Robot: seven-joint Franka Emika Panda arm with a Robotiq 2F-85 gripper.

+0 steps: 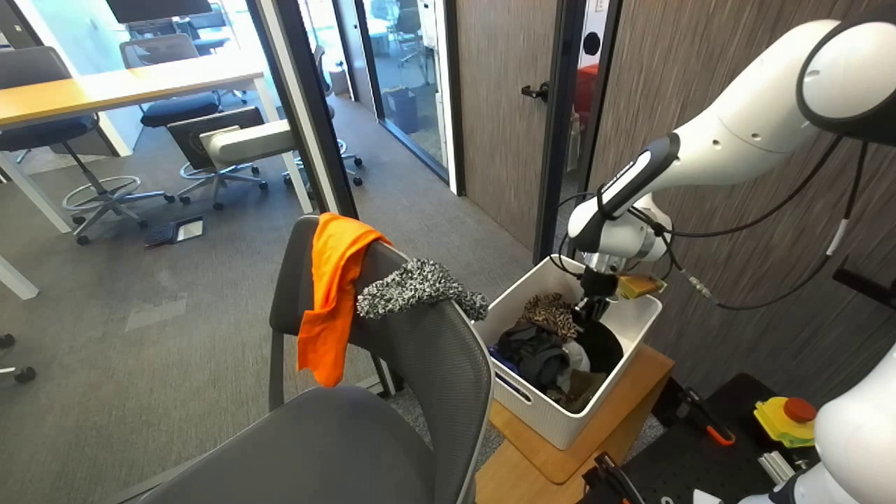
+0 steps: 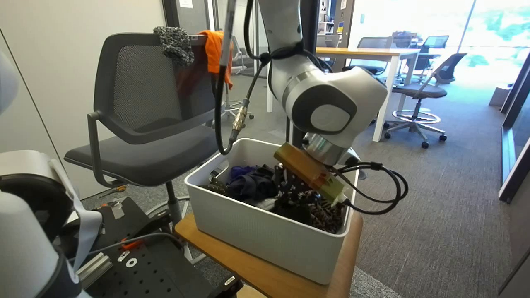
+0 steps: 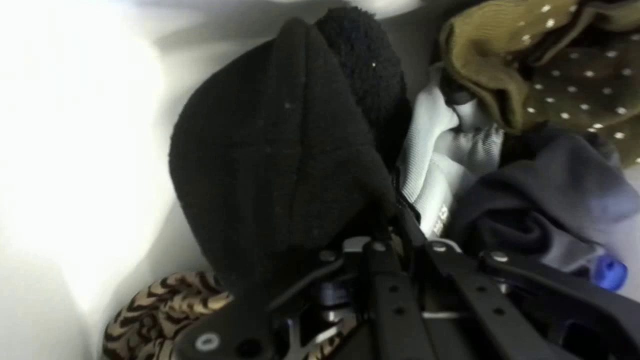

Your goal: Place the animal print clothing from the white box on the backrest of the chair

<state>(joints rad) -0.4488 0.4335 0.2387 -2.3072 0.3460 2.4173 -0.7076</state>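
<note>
Gripper [image 3: 407, 231] near pale cloth [image 3: 431, 175] — its lettering [image 3: 441, 220] blurred.

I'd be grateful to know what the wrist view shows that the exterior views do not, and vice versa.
Only the wrist view shows small markings, too blurred to read, on the pale grey cloth, and seams on the black item. Only the exterior views show the chair backrest, with an orange cloth and a speckled black-and-white cloth over it. Both share the animal print clothing, the gripper and the white box.
</note>
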